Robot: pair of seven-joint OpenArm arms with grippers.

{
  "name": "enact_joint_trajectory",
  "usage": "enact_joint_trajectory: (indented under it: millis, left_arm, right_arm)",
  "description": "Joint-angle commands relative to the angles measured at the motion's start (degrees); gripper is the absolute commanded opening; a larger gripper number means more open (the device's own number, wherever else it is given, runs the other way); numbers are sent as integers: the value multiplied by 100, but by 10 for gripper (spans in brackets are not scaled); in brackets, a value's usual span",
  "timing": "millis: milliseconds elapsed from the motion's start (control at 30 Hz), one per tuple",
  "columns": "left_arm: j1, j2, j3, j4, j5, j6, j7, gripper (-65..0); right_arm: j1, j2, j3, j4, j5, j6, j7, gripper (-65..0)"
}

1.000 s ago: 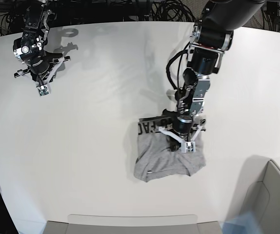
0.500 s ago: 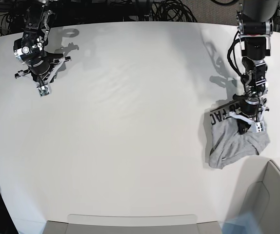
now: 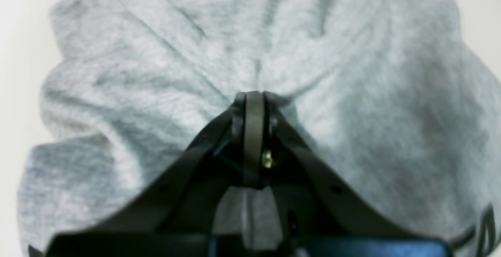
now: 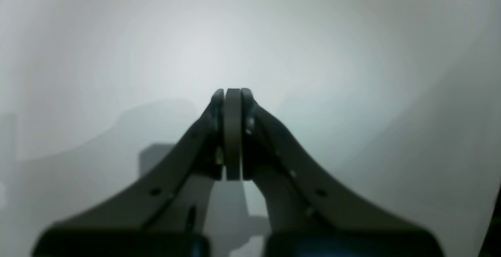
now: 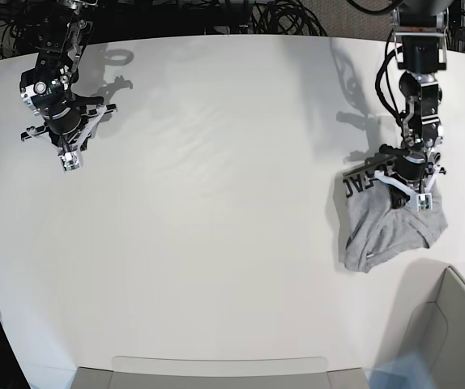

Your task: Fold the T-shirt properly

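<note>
The large heather-grey knit cotton T-shirt (image 5: 382, 227) lies in a compact folded bundle at the far edge of the white tabletop (image 5: 216, 203), on the left arm's side, with a strip of black block lettering showing along one edge. The left end effector (image 5: 411, 198) sits on top of the bundle; in the left wrist view its tips are together, and creases in the grey fabric (image 3: 156, 73) radiate from the point where the tips (image 3: 254, 100) meet the cloth, which suggests they are pinching a small pleat of it. The right end effector (image 5: 69, 156) hangs over bare tabletop well apart from the shirt, its tips together on nothing.

The step in hand looks like positioning the folded bundle. To do it well, the left arm should keep the shirt low so the layers slide as 1 stack, then release straight up so the pinched pleat does not lift the top layer. The bottom corner looks rounded and loose, so a light press to flatten it would tidy the fold.

A pale grey bin (image 5: 451, 324) stands at the tabletop corner just beside the shirt; what I can see of its inside shows nothing. Another pale tray edge (image 5: 216, 369) runs along the near side, contents not visible.
</note>
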Motion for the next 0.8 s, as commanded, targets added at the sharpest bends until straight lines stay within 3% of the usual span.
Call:
enact_joint_trajectory:
  millis: [0, 167, 233, 367, 467, 667, 767]
  left_arm:
    - [133, -30, -242, 421, 25, -31, 107, -650]
    - [687, 286, -1113, 2171, 51, -31, 116, -650]
    - [951, 401, -1368, 2795, 51, -31, 212, -650]
    - [1601, 647, -1755, 3982, 51, -31, 977, -650]
    - [2217, 867, -2071, 4667, 51, -31, 1452, -650]
    - [3500, 1368, -2634, 5283, 51, -58, 1636, -650]
    - [4107, 1403, -2669, 5371, 51, -58, 1601, -650]
  right_arm:
    - [62, -2, 14, 173, 44, 24, 123, -650]
    - [88, -231, -74, 656, 44, 68, 123, -650]
    - [44, -327, -127, 902, 44, 243, 123, -650]
    - [-176, -697, -109, 1271, 9, 657, 123, -650]
    - [-475, -943, -100, 1474, 9, 753, 123, -650]
    - [-1239, -1189, -92, 1535, 35, 753, 131, -650]
    - [-1784, -1461, -56, 1535, 27, 744, 694, -650]
